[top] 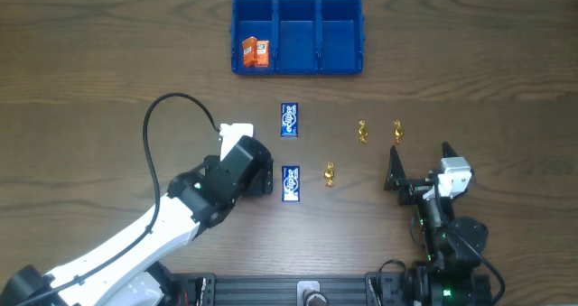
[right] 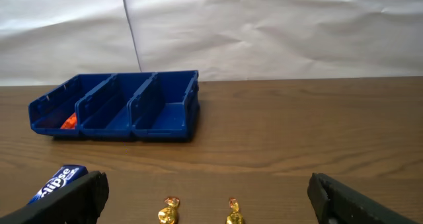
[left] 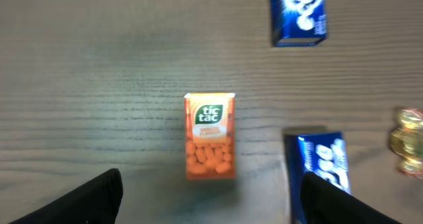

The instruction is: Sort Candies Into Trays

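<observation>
An orange candy box (left: 210, 136) lies flat on the wooden table, and my left gripper (left: 210, 191) hangs open above it with a finger on either side. In the top view the left gripper (top: 260, 175) covers that box. Two blue candy packs (top: 289, 119) (top: 290, 182) lie just right of it. Three gold wrapped candies (top: 362, 131) (top: 396, 130) (top: 330, 173) lie further right. The blue three-compartment tray (top: 298, 67) sits at the back, with orange boxes (top: 256, 52) in its left compartment. My right gripper (top: 421, 162) rests open and holds nothing, near the gold candies.
The tray's middle compartment (top: 297, 37) and right compartment (top: 340, 37) hold nothing. Bare table surrounds the candies on the left and right. A black cable (top: 158, 116) loops over the left arm. A white backdrop (right: 264, 26) stands behind the table's far edge.
</observation>
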